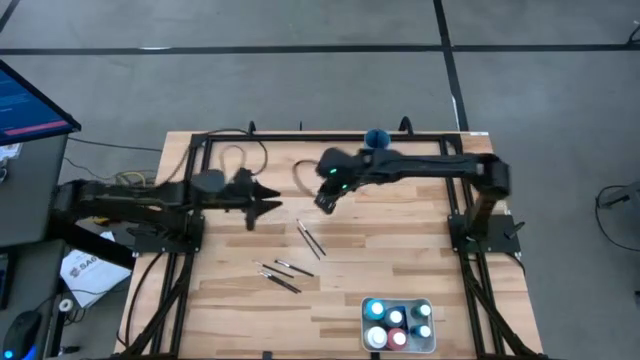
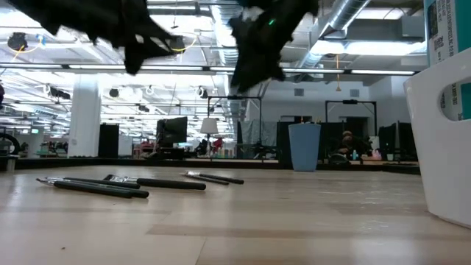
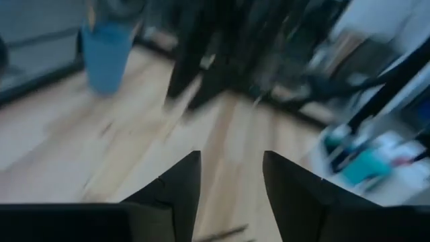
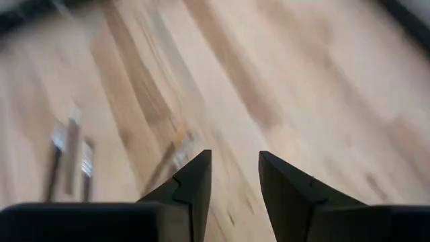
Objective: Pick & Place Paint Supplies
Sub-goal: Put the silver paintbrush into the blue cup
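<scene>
Several thin dark paintbrushes lie flat on the wooden table: two (image 1: 310,238) near its middle and a few more (image 1: 279,272) nearer the front edge; the low view shows these brushes (image 2: 121,183) lying on the boards. Small paint bottles (image 1: 397,320) with light caps stand in a white tray (image 1: 364,325) at the near right. My left gripper (image 1: 275,207) hovers open, left of the brushes. My right gripper (image 1: 322,204) hovers open above the table, just beyond the middle brushes (image 4: 171,158). Neither holds anything.
A blue cup (image 1: 376,137) stands at the table's far edge, behind my right arm (image 1: 440,165). A dark cable loops (image 1: 245,155) on the far left of the table. The tray's white wall (image 2: 441,147) rises close on the right in the low view.
</scene>
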You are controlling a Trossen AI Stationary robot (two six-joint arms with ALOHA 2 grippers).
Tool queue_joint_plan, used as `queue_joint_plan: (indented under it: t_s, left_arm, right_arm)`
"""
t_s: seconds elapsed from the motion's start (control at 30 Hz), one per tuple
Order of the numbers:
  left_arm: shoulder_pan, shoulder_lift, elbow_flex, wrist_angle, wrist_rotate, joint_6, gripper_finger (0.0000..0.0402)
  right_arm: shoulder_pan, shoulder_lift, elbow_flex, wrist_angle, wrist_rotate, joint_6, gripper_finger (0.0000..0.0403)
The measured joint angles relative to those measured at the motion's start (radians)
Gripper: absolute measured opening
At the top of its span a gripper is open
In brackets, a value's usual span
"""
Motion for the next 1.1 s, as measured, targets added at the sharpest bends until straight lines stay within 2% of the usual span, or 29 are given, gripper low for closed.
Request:
queue_joint_plan:
  t_s: [0.1,0.27,0.4,0.53,0.77,1.1]
  left_arm:
    - [0.0,-0.119,0.0,0.0,0.01,-0.001,0.0149]
    - [0.0,-0.259,0.0,-0.001,0.01,-0.001,0.015]
    - [0.0,-0.309,0.0,-0.009,0.016,-0.004,0.0148]
    - [0.0,-0.329,0.0,-0.012,0.066,-0.008,0.0148]
    - [0.0,-0.33,0.0,-0.015,0.144,-0.011,0.0147]
    - [0.0,-0.343,0.0,-0.017,0.15,-0.011,0.0143]
  right_arm:
    - [0.021,0.121,0.096,-0.099,0.0,0.006,0.0121]
    - [0.057,0.281,0.226,-0.167,-0.002,0.04,0.0148]
    - [0.078,0.378,0.306,-0.169,-0.004,0.089,0.0179]
    - [0.092,0.449,0.367,-0.201,-0.003,0.127,0.0196]
    - [0.103,0.509,0.393,-0.24,0.0,0.194,0.0181]
    - [0.133,0.553,0.393,-0.224,0.016,0.251,0.015]
